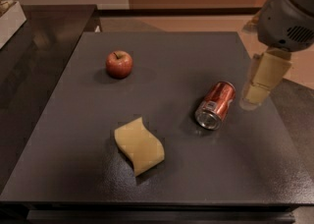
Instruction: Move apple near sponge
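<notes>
A dark grey table is filling most of the scene. The robot's grey arm is reaching in from the far right, and its gripper is hanging over the table's right edge, just right of the soda can; whether it is released or clenched cannot be told. The sponge is lying flat near the front, left of centre. The can is lying on its side, open end facing near. The apple is sitting upright at far left, well apart from the sponge.
</notes>
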Robot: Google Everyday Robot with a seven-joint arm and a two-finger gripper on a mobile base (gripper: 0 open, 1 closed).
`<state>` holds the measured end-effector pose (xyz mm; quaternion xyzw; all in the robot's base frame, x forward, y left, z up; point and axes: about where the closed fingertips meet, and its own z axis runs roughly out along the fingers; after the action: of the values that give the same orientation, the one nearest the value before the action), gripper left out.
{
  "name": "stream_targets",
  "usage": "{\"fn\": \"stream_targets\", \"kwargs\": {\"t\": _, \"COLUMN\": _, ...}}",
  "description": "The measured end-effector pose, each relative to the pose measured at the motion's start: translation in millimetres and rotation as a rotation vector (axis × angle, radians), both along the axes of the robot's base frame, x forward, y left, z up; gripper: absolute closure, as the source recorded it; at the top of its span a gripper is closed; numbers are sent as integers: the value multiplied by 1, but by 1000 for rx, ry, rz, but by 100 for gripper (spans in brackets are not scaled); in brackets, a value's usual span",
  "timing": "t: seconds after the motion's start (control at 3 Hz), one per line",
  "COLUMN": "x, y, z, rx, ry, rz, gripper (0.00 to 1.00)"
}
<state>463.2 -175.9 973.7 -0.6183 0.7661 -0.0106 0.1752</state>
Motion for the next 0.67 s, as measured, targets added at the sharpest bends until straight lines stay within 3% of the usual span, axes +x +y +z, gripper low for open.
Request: {"fn": "stream_targets", "kwargs": {"t": 0.67, "x": 72, "y": 102, "z": -15, "rx": 97, "ry": 7, "rz": 40, "gripper": 0}}
